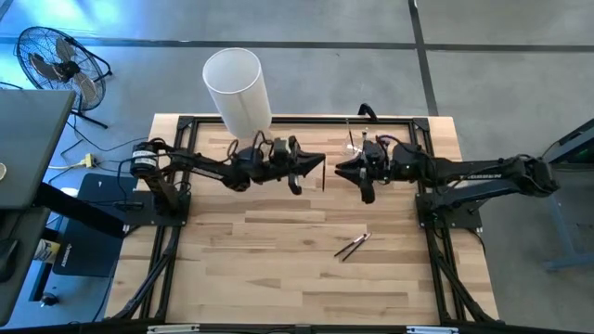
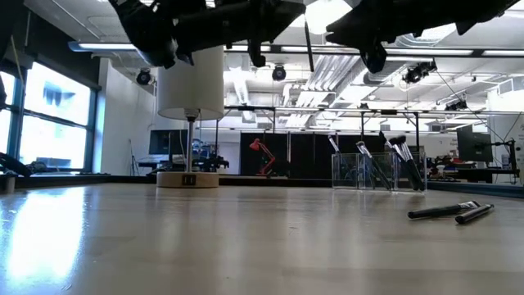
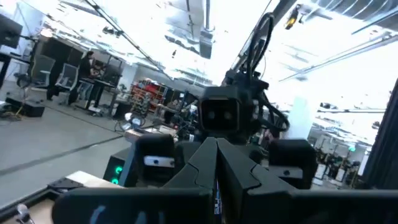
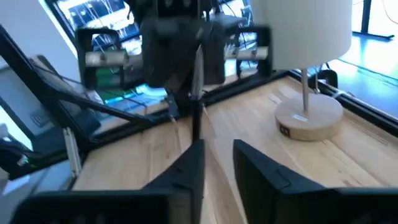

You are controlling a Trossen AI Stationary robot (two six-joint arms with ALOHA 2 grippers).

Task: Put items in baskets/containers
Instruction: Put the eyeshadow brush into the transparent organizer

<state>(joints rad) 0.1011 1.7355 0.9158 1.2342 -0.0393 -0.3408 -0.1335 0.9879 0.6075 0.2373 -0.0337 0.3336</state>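
Note:
My left gripper (image 1: 314,166) hovers high over the table's far middle, shut on a thin dark makeup brush (image 4: 196,109) that stands upright in the air. Facing it, my right gripper (image 4: 216,165) is open, its fingertips just short of the brush's lower end; I cannot tell whether they touch. A tall white cylinder (image 1: 238,88) stands on its tan wooden base (image 4: 309,118) at the far left. A clear holder (image 2: 377,170) with several brushes standing in it sits at the far edge. Two more brushes (image 1: 353,246) lie on the table. My left gripper pinches the brush between its two fingers at the upper part of the handle (image 4: 198,74). The fingers come level from the table's left and lie across the brush. The brush is lifted clear, upright, most of its length (image 2: 309,45) hanging below the fingers.
Black frame rails (image 1: 278,120) run along the table's far, left and right edges. The bare wooden tabletop (image 1: 269,269) stretches across the near half. A fan (image 1: 58,60) and a grey cabinet stand off the table on the left.

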